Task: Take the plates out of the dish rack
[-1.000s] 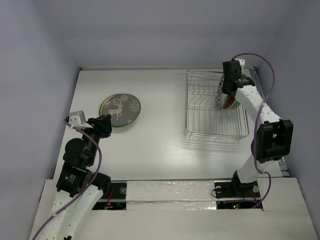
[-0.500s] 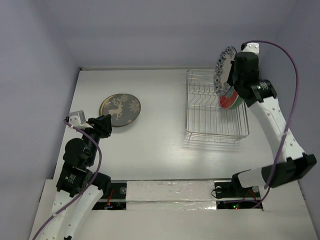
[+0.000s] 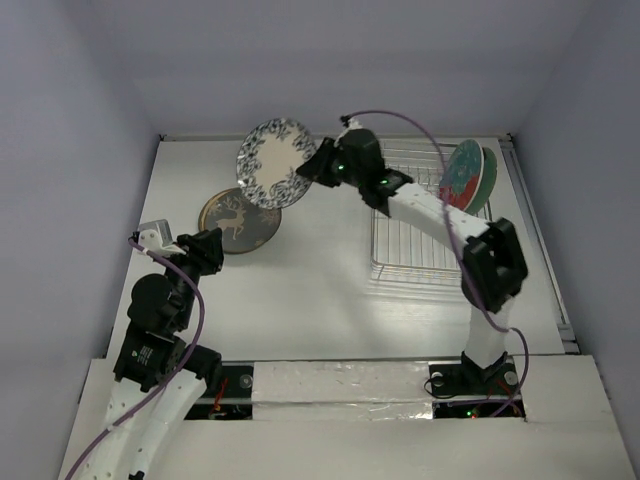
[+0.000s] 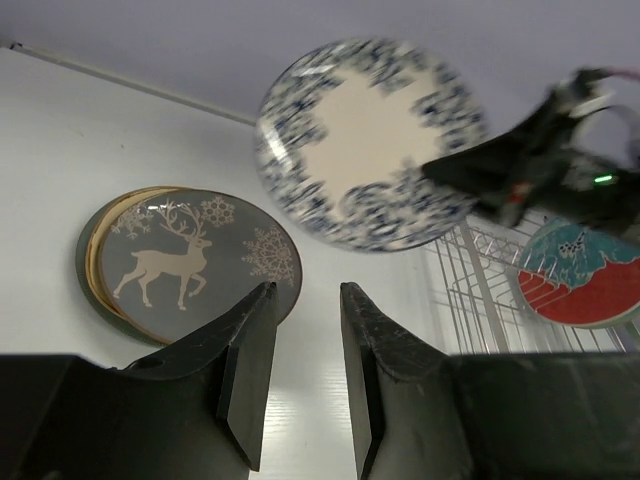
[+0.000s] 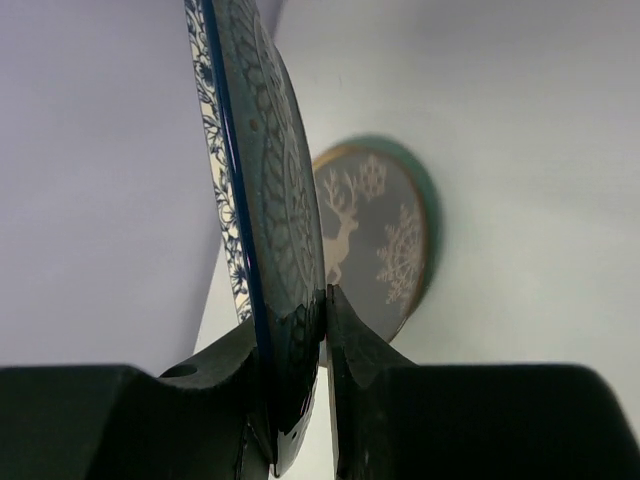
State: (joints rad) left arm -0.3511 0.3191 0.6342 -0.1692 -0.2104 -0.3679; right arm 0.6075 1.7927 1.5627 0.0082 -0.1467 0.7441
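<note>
My right gripper [image 3: 318, 165] is shut on the rim of a blue-and-white patterned plate [image 3: 276, 163], holding it in the air above the table's left half, just right of and above the grey reindeer plate [image 3: 240, 220]. In the right wrist view the patterned plate [image 5: 262, 230] stands edge-on between the fingers, with the reindeer plate [image 5: 375, 235] below. The reindeer plate tops a small stack [image 4: 185, 262]. A red-and-teal plate [image 3: 464, 176] stands upright in the wire dish rack [image 3: 430, 250]. My left gripper [image 4: 303, 300] is open and holds nothing, near the stack.
The dish rack sits at the right rear of the white table. Grey walls close in the left, rear and right sides. The right arm stretches across the table over the rack's left edge.
The right arm has lifted the patterned plate out of the rack and swung it left across the table to above the reindeer plate. The left arm has not moved.
</note>
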